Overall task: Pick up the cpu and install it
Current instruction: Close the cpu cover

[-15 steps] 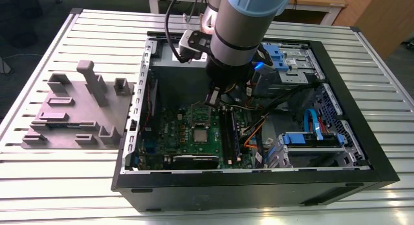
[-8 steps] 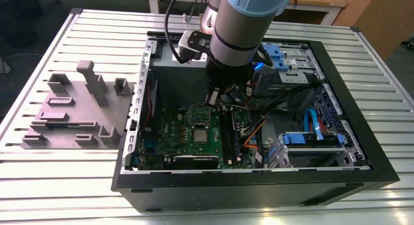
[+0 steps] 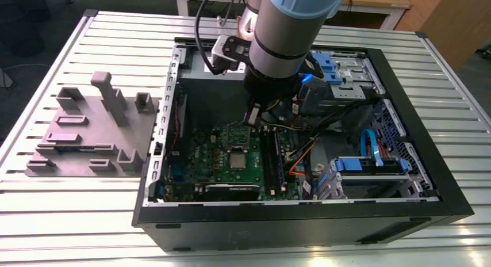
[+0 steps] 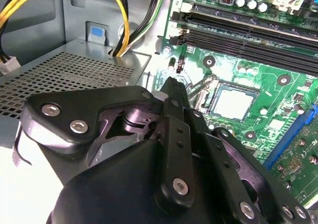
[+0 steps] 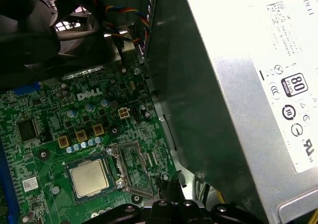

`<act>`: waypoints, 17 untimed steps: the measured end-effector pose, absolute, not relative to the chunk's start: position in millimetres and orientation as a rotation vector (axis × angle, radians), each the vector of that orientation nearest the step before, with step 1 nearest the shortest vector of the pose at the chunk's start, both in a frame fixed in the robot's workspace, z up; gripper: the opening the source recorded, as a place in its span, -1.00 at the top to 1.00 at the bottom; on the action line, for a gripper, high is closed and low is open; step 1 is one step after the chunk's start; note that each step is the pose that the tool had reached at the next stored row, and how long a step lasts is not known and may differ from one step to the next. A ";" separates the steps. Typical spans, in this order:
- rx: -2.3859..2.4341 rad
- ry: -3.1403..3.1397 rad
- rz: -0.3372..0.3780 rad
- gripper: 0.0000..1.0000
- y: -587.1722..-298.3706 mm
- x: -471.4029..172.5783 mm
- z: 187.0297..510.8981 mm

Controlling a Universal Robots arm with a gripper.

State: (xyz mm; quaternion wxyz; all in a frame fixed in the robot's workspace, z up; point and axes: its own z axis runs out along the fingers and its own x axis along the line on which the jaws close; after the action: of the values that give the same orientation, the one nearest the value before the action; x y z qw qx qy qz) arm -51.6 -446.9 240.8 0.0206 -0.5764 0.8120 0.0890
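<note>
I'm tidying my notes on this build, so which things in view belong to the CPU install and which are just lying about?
Job: small flat square silver-topped cpu, sitting in the green motherboard's socket; black gripper near it.
Lying about: large grey power-supply box; yellow and black cables; grey moulded fixture on the slatted table.

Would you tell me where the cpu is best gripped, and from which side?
Probably by two opposite edges of its thin rim, straight down from above: the cpu lies flat on the motherboard, shiny top up, its sides barely standing proud.
</note>
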 end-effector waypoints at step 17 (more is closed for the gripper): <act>-1.788 2.518 0.276 0.80 -446.9 -51.7 245.2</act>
State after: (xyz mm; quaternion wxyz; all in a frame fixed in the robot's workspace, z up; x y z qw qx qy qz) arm -51.7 -446.9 245.2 0.0207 -0.5765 0.8120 0.0890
